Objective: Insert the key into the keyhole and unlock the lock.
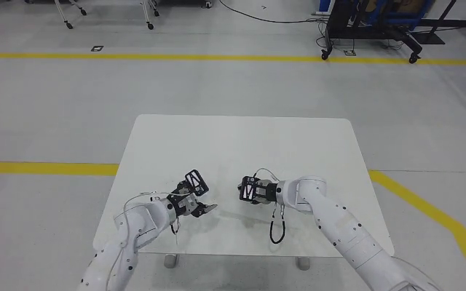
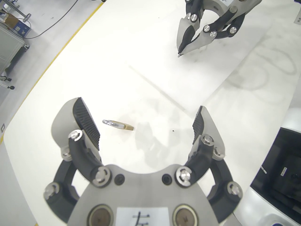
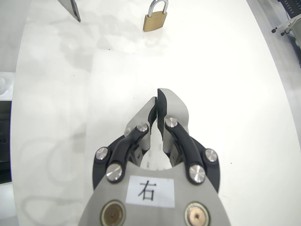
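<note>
Zero steps done — lock (image 3: 154,19) lies free on table (image 3: 211,71), shackle closed. Left gripper (image 2: 141,108) wide open, empty; right gripper (image 3: 157,97) pinched shut, contents unclear — insertion pending.

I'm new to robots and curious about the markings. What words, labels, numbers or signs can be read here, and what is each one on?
"左": white sticker on the left claw.
"右": white sticker on the right claw.
Cable tag: print too small to read.
Padlock: no print legible.
</note>
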Motion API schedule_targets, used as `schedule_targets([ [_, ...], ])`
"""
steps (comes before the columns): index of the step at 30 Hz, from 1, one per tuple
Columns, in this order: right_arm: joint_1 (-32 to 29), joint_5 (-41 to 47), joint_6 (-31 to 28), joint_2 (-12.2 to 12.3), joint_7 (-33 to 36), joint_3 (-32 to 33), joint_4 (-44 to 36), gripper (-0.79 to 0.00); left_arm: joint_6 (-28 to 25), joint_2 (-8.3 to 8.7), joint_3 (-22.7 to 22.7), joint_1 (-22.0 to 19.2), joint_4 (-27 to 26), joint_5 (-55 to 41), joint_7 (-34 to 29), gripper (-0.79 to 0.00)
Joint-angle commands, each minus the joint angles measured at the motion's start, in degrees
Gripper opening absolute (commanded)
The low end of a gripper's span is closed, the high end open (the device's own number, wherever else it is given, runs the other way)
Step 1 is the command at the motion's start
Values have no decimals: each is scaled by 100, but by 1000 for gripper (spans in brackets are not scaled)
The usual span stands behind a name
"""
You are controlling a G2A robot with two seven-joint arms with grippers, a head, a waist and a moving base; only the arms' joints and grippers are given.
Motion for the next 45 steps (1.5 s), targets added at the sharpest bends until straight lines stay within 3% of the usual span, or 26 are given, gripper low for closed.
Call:
schedule_targets([
  [1, -11, 23, 5, 7, -8, 18, -6, -785, 157, -30, 218, -115, 82, 119, -89, 0],
  [10, -110, 21, 47, 41, -6, 45, -156, -785, 579, -208, 931, -806, 776, -183, -542, 0],
  [18, -158, 137, -17, 89, -308, 177, -131, -785, 815, -312, 1320, -1148, 1127, -202, -687, 0],
  [28, -198, 484, -283, 181, -794, 516, -25, -785, 966, -366, 1446, -1316, 1303, -327, -756, 0],
  [36, -16, 649, -438, 165, -712, 427, 218, -785, 1008, -377, 1427, -1347, 1377, -468, -689, 0],
  [45, 237, 660, -520, 108, -412, 153, 440, -785, 1115, -341, 1157, -1268, 1007, -734, -511, 0],
])
